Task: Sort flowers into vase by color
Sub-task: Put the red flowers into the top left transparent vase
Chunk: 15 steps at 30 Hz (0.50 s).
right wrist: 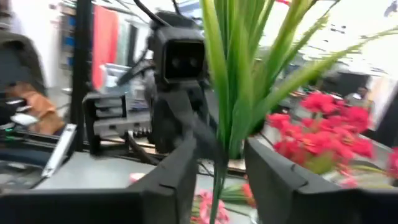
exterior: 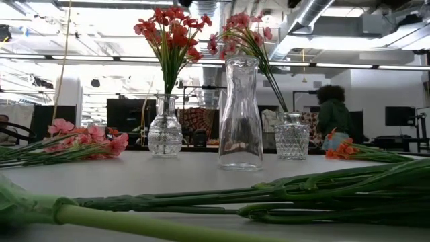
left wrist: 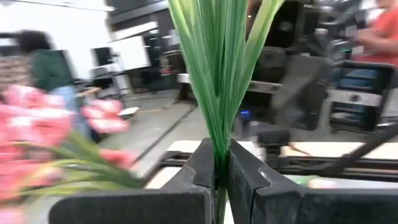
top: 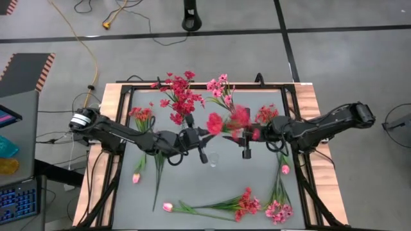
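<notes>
A red-blossomed spray (top: 228, 122) stands upright in the air between my two grippers, above the table's middle, with its green stem and leaves (left wrist: 217, 74) rising past the fingers. My left gripper (top: 209, 133) (left wrist: 222, 168) is shut on that stem. My right gripper (top: 250, 133) (right wrist: 221, 168) faces it from the table's right and is open, one finger on either side of the same stem (right wrist: 217, 186). In the low view, a round vase (exterior: 164, 134) holds red sprays, a cut-glass vase (exterior: 292, 138) holds pink ones, and the tall vase (exterior: 240, 114) is empty. My left gripper pinches the spray's green stem (left wrist: 219, 163) between its two fingers, just under where the leaves fan out. The fingers come level from the table's left and lie across the stem. The spray is upright and lifted clear, and the stem runs on below the fingers.
More sprays and tulip buds lie flat on the table: a tulip (top: 136, 178) and a red spray (top: 141, 115) on the left, a tulip (top: 167, 207), a red spray (top: 247, 204) and a pink spray (top: 278, 210) near the front, and a tulip (top: 285, 169) on the right. A person (exterior: 332, 111) stands in the room behind.
</notes>
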Each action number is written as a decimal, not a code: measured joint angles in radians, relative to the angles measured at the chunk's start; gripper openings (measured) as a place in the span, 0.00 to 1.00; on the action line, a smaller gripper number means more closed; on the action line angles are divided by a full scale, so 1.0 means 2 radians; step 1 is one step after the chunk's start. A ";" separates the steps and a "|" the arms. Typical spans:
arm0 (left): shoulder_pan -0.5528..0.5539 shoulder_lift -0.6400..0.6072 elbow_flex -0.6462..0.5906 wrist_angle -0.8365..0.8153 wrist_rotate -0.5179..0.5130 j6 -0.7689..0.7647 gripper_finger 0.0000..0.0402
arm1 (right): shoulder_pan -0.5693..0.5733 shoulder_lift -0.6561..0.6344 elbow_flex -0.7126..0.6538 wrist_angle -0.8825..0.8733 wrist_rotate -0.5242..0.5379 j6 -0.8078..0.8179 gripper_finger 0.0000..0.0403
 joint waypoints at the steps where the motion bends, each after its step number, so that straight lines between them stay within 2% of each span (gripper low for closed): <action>1: -0.004 -0.009 0.000 -0.009 -0.017 0.004 0.01 | 0.000 -0.009 0.000 -0.014 0.008 0.000 0.43; 7: -0.032 -0.058 0.000 -0.099 -0.075 -0.006 0.00 | 0.000 -0.064 0.000 -0.089 0.017 0.005 0.54; 10: -0.043 -0.086 -0.029 -0.086 -0.092 -0.013 0.00 | 0.000 -0.085 0.000 -0.121 0.017 0.015 0.55; 15: -0.056 -0.137 -0.120 -0.010 -0.139 -0.020 0.00 | 0.000 -0.107 0.000 -0.160 0.017 0.027 0.55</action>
